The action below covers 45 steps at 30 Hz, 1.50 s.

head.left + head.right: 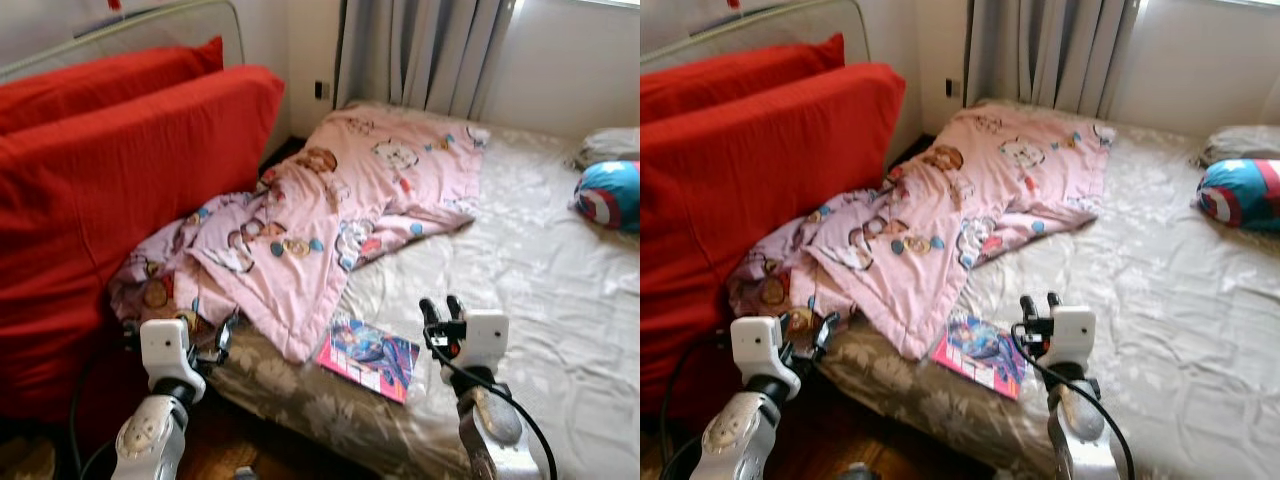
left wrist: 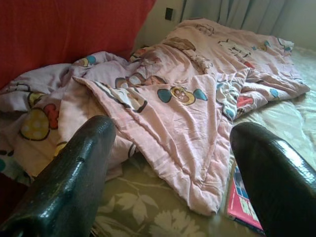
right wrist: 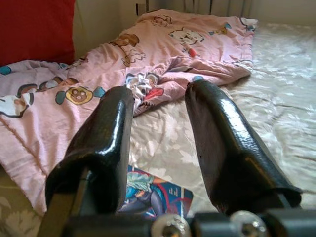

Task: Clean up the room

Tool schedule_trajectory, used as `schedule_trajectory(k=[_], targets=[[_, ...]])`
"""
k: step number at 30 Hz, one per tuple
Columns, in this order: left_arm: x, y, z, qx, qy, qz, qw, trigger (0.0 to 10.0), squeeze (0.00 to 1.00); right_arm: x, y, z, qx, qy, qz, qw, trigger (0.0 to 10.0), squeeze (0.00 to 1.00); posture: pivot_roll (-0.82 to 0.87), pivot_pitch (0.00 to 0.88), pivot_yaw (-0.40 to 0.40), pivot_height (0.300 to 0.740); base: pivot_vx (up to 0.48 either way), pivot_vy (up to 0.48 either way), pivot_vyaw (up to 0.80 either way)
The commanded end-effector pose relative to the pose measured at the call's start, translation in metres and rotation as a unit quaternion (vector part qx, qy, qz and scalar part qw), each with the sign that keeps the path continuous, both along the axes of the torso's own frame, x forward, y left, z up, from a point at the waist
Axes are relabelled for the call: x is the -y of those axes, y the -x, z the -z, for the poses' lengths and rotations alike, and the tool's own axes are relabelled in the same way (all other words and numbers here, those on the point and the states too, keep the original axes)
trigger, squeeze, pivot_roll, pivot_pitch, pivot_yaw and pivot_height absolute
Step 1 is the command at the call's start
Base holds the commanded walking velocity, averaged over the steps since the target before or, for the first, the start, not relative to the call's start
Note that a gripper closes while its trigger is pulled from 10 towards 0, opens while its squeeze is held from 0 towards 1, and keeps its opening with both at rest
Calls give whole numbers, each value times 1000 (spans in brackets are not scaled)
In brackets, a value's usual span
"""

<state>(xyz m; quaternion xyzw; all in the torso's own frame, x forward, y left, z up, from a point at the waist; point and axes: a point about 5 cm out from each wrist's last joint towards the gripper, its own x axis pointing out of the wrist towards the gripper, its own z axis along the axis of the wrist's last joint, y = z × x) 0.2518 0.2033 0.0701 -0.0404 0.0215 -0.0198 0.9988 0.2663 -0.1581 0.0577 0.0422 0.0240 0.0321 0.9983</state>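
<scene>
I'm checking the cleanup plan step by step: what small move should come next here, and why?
Probably lower the right gripper onto the book. Its fingers stand open and empty just beside the book, which lies loose at the bed's near edge, right next to the rumpled pink blanket's corner. The left gripper hovers open by the blanket.

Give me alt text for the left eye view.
A rumpled pink cartoon-print blanket sprawls across a beige bed, a colourful book lying by its corner. The left hand and right hand hover open near the bed's edge, red cushions at left.
</scene>
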Motion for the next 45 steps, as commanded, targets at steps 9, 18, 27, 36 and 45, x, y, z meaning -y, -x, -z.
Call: schedule_trajectory(k=[9,18,27,36,45], targets=[[1,-1,-2,-4,-3,4,1000,10000,0,-3,-1,2,-13,4,-13,1000,10000,0,3,68,-26,652,0,0,0],[2,0,-1,-6,-2,8,1000,10000,0,-5,0,1,-7,0,-16,1000,10000,0,5,62,-23,652,0,0,0],[3,0,-1,-6,0,13,1000,10000,0,-9,-1,6,-27,8,-25,999,10000,0,3,48,-19,642,0,0,0],[5,0,-2,-4,-1,15,1000,10000,0,-9,-1,2,-6,-1,-27,1000,10000,0,4,44,-18,637,0,0,0],[5,0,-3,-1,-1,15,1000,10000,0,-10,0,3,-11,0,-28,1000,10000,0,5,50,-20,637,0,0,0]])
